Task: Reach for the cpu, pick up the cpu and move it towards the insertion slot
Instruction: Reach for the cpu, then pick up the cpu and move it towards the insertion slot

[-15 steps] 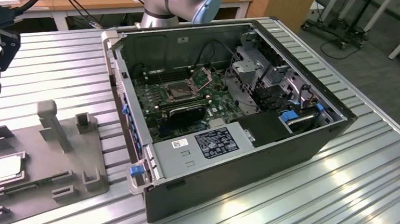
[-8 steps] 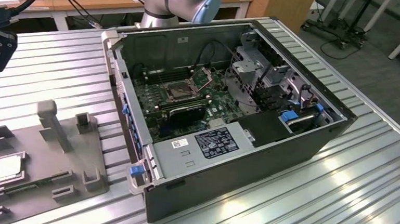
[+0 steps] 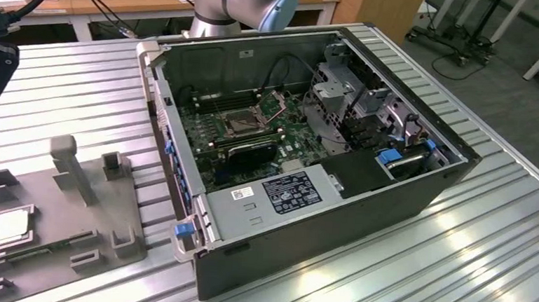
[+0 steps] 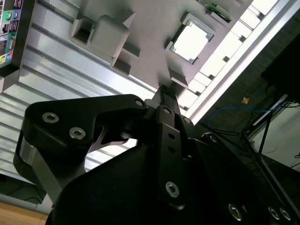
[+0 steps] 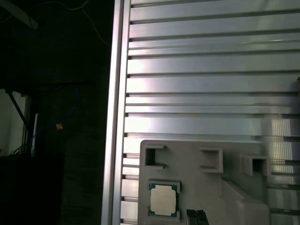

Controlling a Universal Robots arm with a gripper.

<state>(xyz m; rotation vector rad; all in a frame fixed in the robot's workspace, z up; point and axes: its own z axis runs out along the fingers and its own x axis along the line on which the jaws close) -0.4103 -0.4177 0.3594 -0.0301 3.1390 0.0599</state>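
Slatted table | cpu on grey fixture | end effector pressed together, hovering apart

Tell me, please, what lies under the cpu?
The cpu sits nested in the grey fixture plate, which lies on the slatted table. The plate's surface directly beneath it is covered.

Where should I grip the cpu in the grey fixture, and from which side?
Grip the cpu by two opposite thin edges, coming straight down from above. It lies flat, metal top up, in a shallow recess of the grey fixture, so a sideways approach would probably meet the recess walls and the raised blocks nearby.
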